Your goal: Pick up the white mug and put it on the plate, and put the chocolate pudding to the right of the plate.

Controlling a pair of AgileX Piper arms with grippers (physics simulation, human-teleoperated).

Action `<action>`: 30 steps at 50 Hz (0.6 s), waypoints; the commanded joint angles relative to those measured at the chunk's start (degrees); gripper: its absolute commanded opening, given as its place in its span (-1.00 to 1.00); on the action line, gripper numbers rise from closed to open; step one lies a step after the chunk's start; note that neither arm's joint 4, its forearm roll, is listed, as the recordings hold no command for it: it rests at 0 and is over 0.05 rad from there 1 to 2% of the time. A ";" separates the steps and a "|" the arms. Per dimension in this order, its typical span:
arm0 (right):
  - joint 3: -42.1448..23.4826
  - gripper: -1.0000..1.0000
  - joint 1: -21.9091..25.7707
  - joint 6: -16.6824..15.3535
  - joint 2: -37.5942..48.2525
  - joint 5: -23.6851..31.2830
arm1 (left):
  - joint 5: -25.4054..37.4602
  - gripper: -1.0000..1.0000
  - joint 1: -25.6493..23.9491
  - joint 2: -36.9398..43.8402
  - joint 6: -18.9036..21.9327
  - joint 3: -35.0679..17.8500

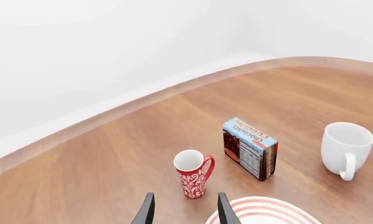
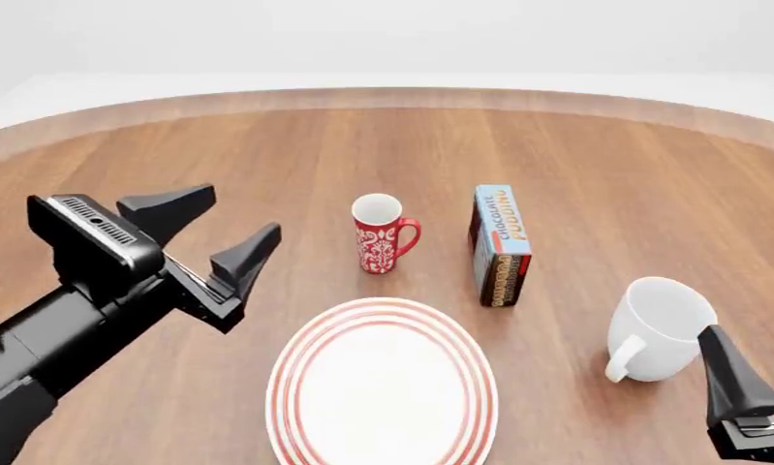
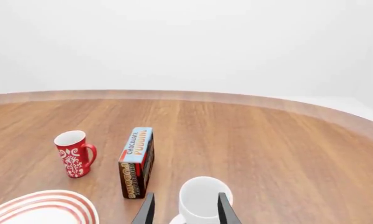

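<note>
We see the white mug point(image 2: 662, 326) at the lower right of the front view, plain white all over, handle included. The plate point(image 2: 382, 387) at the bottom centre is white with concentric red rings around its rim. The chocolate pudding point(image 2: 501, 244), right of centre, has a light blue face lettered in white and orange, with dark brown and red sides. Left of it, near the centre, we see a red mug point(image 2: 382, 235) patterned with white swirls, white inside, with a red handle. The table point(image 2: 619, 174) is warm brown wood grain with a paler edge band. Both grippers, left gripper point(image 2: 212, 228) and right gripper point(image 2: 761, 383), are black.
</note>
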 commanded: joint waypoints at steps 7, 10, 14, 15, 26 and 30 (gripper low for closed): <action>0.01 1.00 0.12 -0.04 0.06 -0.07 | -1.30 1.00 -4.73 6.13 -0.08 -3.53; 0.00 1.00 0.19 -0.09 -0.01 -0.04 | -1.71 1.00 -5.72 7.56 -0.05 -4.18; 0.00 1.00 0.23 -0.10 -0.07 0.00 | -1.64 1.00 -6.78 8.96 0.15 -5.32; 0.00 1.00 0.24 -0.08 -0.08 0.01 | -1.62 1.00 -6.99 9.26 0.17 -5.59; -0.02 1.00 0.38 -0.13 -0.21 0.06 | -2.61 1.00 -8.80 13.28 -0.36 -7.73; -0.02 1.00 0.40 -0.15 -0.22 0.06 | -2.41 1.00 -9.49 14.21 -0.42 -8.64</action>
